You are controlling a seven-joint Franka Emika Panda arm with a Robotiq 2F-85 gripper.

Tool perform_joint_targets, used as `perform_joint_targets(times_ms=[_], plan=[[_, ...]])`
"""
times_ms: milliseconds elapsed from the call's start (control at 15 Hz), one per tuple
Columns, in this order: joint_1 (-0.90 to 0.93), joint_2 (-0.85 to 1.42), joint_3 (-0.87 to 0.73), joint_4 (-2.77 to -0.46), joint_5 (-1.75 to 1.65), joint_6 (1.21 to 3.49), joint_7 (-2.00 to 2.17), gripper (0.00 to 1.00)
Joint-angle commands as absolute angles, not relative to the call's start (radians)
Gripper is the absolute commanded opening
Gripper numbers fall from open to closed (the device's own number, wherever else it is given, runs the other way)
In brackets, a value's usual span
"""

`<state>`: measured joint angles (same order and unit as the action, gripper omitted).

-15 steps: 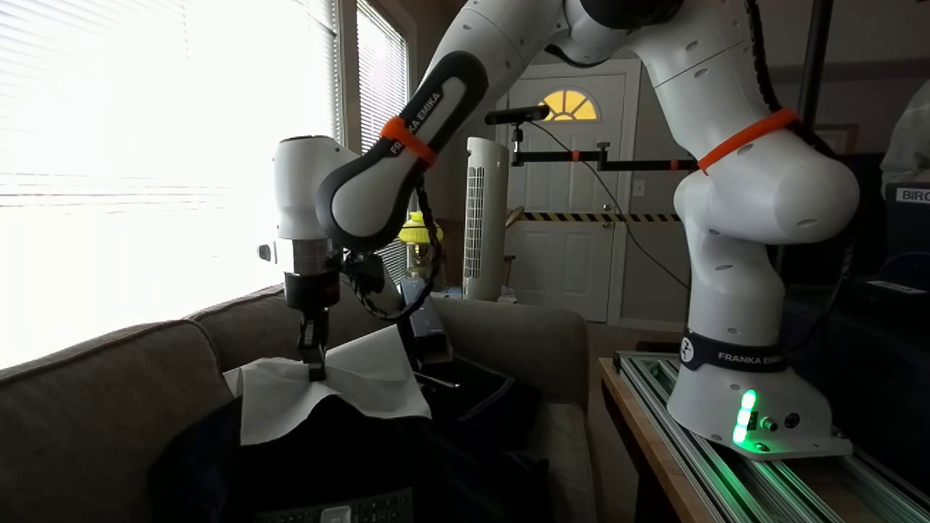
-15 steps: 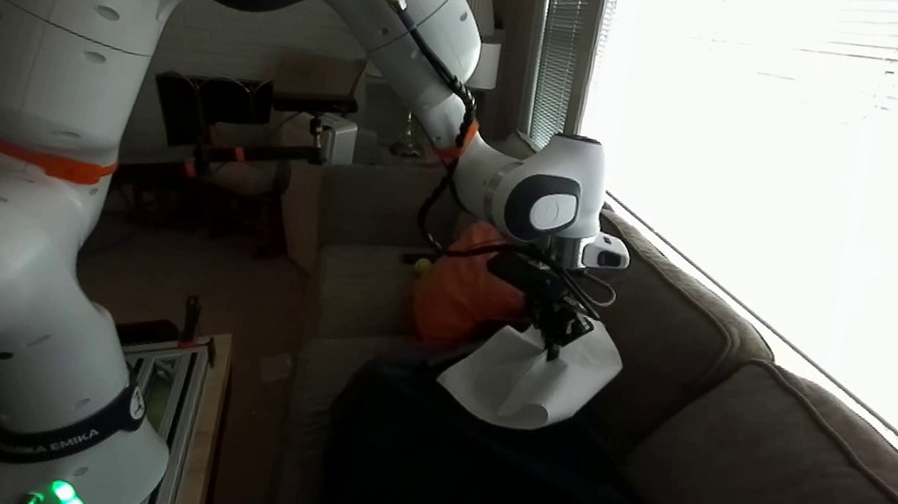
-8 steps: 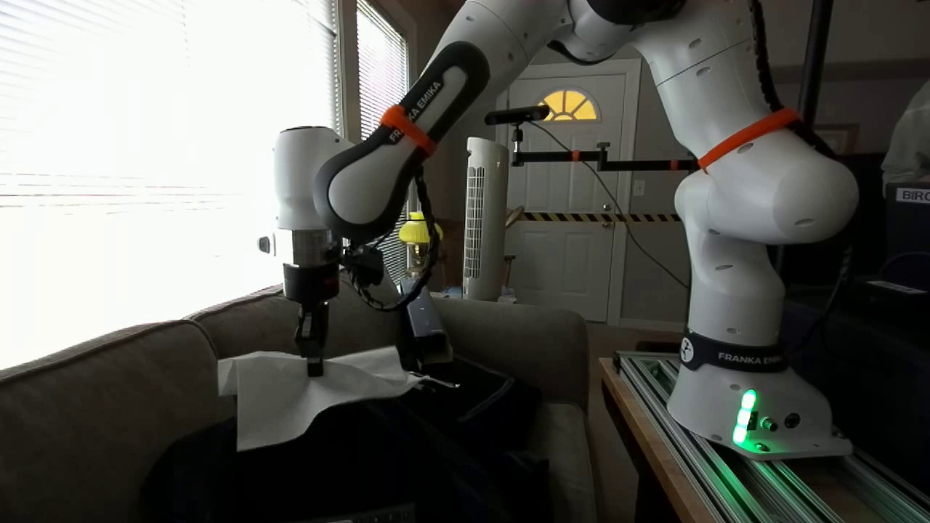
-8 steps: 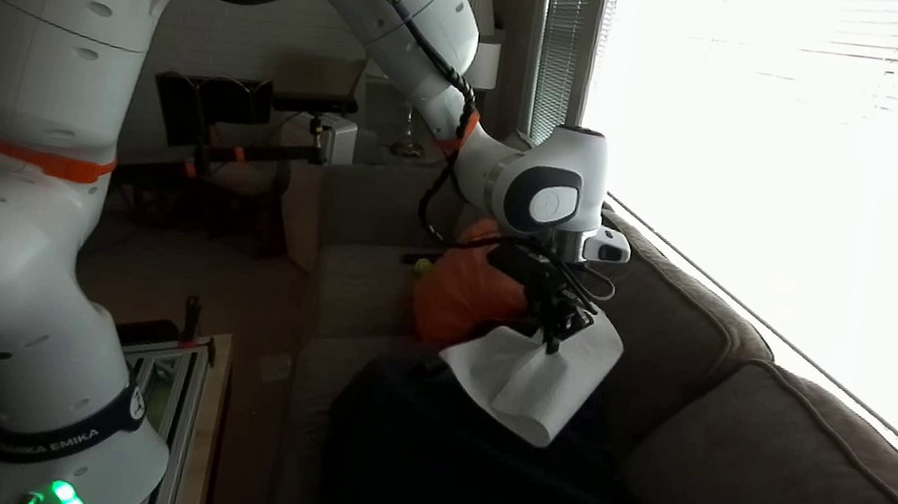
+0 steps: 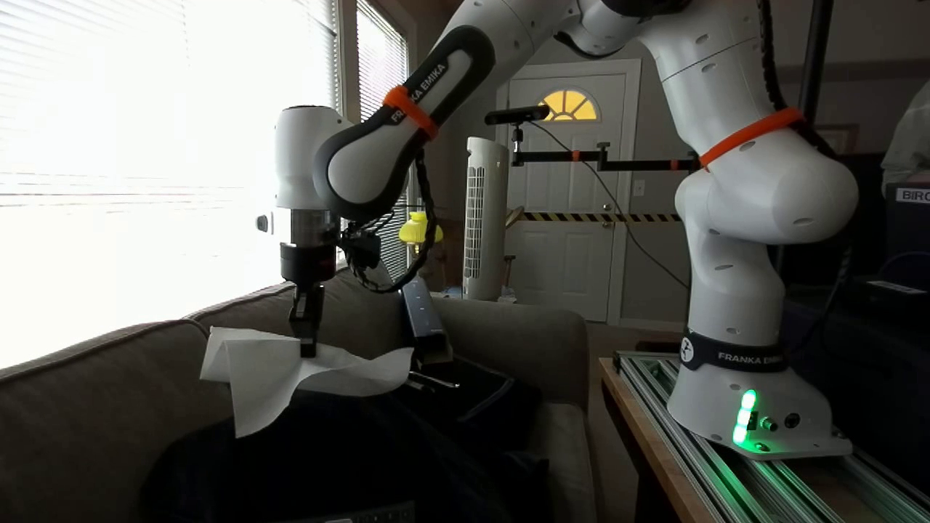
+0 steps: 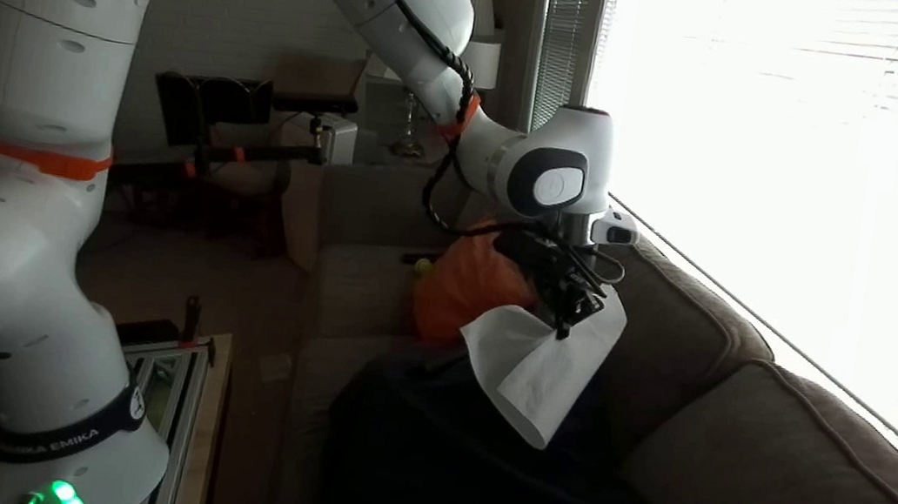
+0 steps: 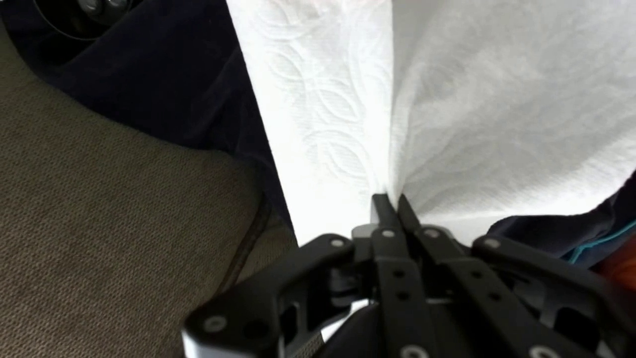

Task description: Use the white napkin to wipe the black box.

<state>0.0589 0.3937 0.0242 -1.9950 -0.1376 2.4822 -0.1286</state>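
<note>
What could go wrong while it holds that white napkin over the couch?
The white napkin might slip, as the jaws pinch it at one small spot and the rest hangs loose. It also covers much of the wrist view, so whatever lies beneath could be missed. And the dark cloth spread on the couch below might bunch up if rubbed.
</note>
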Motion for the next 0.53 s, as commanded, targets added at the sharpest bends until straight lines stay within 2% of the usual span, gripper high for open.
perform_joint_targets(times_ms=[0, 467], plan=[[0.040, 0.360, 0.020, -2.014, -0.129, 2.449, -0.123, 0.00], [-0.093, 0.308, -0.116, -2.081, -0.083, 2.479, -0.039, 0.00]])
